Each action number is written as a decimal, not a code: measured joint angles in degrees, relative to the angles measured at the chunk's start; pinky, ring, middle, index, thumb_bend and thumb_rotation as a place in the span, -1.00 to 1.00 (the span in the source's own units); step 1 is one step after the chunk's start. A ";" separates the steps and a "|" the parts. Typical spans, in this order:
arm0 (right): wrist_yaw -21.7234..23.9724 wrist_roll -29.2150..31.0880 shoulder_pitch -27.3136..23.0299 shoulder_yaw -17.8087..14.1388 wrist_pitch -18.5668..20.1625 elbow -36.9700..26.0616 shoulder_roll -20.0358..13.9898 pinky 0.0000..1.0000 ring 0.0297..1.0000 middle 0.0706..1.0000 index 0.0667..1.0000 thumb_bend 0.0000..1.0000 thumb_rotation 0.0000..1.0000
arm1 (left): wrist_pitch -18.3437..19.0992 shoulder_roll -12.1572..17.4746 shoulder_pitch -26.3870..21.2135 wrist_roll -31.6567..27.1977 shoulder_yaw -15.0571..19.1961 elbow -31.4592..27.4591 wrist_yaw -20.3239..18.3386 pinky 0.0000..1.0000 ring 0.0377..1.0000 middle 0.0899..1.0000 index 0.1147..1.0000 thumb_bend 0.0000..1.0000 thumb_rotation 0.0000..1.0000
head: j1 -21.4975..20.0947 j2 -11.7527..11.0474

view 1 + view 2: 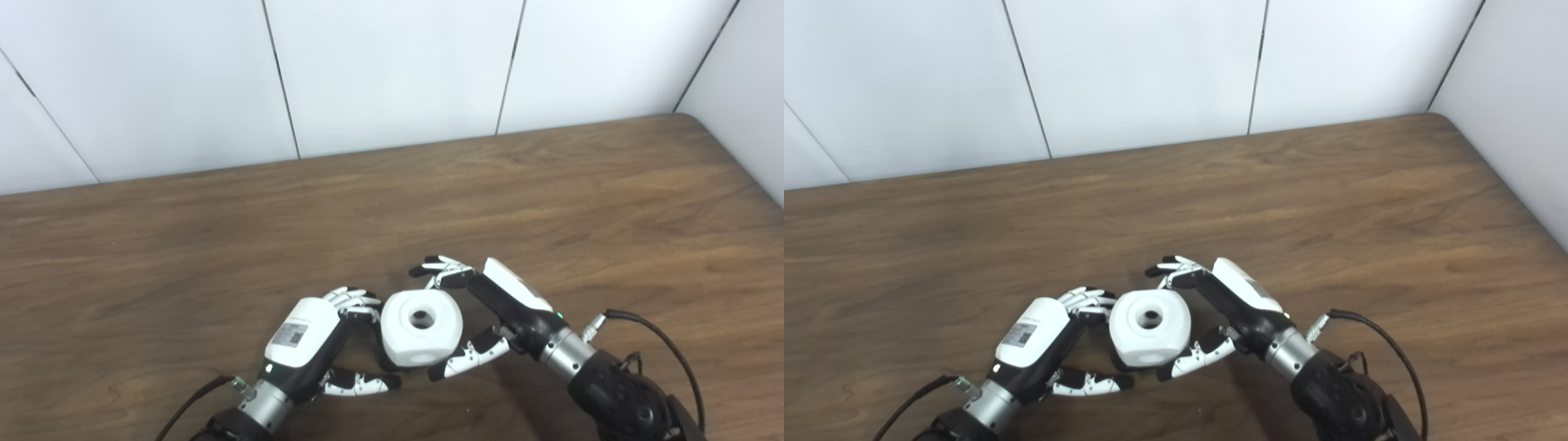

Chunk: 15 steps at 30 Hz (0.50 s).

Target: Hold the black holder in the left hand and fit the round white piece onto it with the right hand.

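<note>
The brown wooden table [551,202] is stretching from my arms at 6 o'clock out to the white panelled wall [392,67] at 12 o'clock, and my two hands are meeting over its near middle. My right hand [490,306], reaching in from 4 o'clock, is cupping the round white piece [421,327] with fingers spread past its far side and thumb under its near edge, while my left hand [312,337], from 8 o'clock, is curling against its left side. A dark sliver beneath the piece may be the black holder [387,365], but I cannot tell whether either hand is truly gripping.
</note>
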 measured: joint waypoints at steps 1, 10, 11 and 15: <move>0.00 0.00 -0.03 0.02 0.04 0.00 -0.02 0.70 0.88 0.69 -0.08 0.04 -0.68 | 0.00 -0.01 0.00 0.02 0.00 0.00 0.01 0.73 0.64 0.47 -0.14 0.04 -0.88 | 0.09 0.09; 1.33 -0.53 -0.19 0.59 1.73 -0.55 -0.31 0.80 0.93 0.75 0.28 0.85 -0.34 | 0.20 -0.27 -0.10 0.75 0.02 -0.05 0.13 0.72 0.62 0.47 0.38 0.64 -0.79 | 0.00 -0.09; 1.79 -0.80 -0.36 0.71 2.14 -0.89 -0.49 0.82 0.94 0.77 0.29 0.87 -0.33 | 0.21 -0.27 -0.13 0.85 0.02 -0.05 0.13 0.72 0.61 0.47 0.38 0.64 -0.79 | 0.00 -0.09; 2.94 -1.34 -1.38 1.18 2.76 -1.11 -1.32 0.86 0.98 0.83 0.44 0.99 -0.30 | 0.30 -0.27 -0.14 0.99 0.02 -0.07 0.12 0.72 0.61 0.48 0.39 0.66 -0.78 | 0.00 -0.09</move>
